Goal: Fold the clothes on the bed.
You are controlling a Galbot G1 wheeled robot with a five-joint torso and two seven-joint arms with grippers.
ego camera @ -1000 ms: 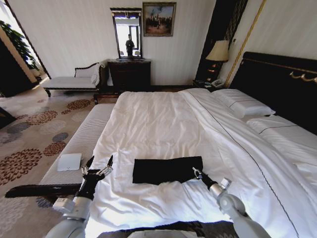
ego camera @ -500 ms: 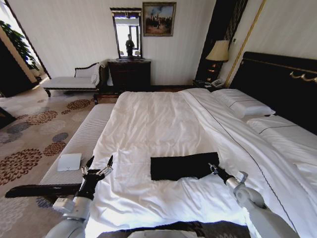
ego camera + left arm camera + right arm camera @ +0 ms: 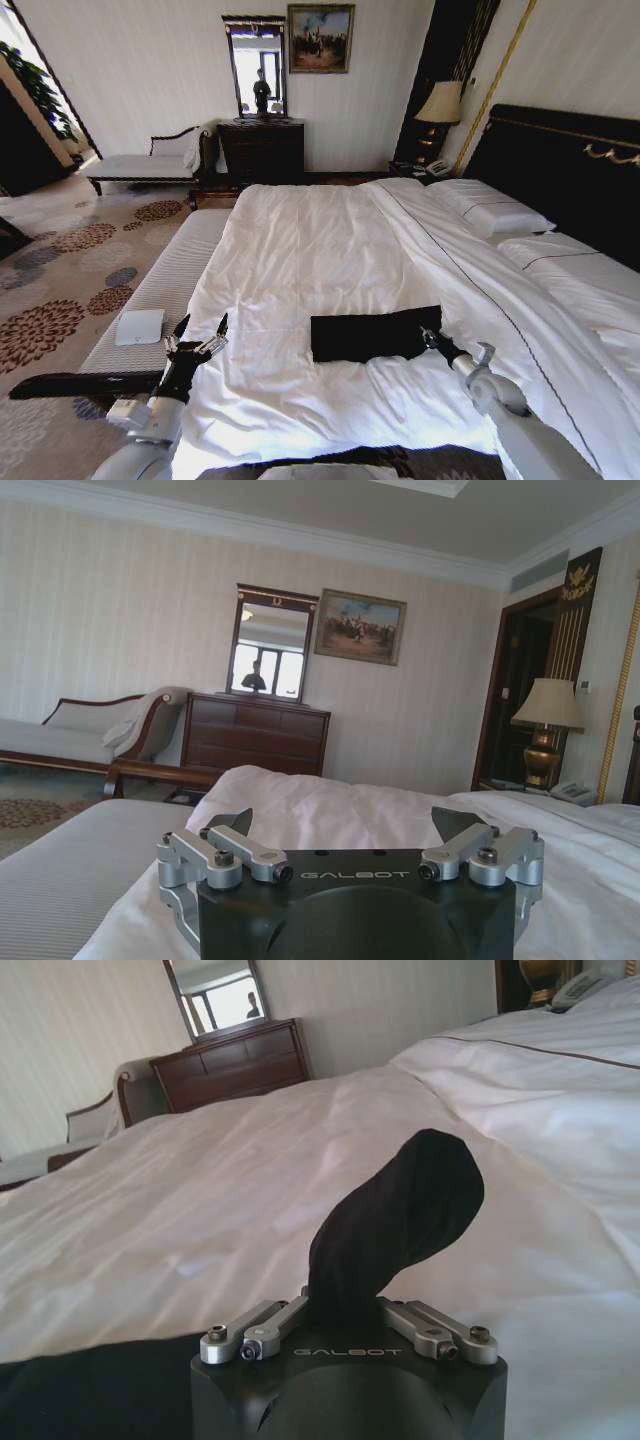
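Right claw (image 3: 428,336) clamped on the black T-shirt (image 3: 370,335), folded strip lying mid-bed (image 3: 300,250) on the white duvet. Left claw (image 3: 197,335) spread apart, parked off the bed's left edge.

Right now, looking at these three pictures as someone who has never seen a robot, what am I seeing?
A two-armed robot stands at a large white-sheeted bed. One picture comes from a camera on its head, looking down; the other two come from cameras on its wrists. A black T-shirt folded into a flat strip lies on the sheet. The right gripper, a metal two-fingered claw, pinches the strip's end, which bunches up between its fingers in the right wrist picture. The left gripper hangs open at the bed's edge, holding nothing.
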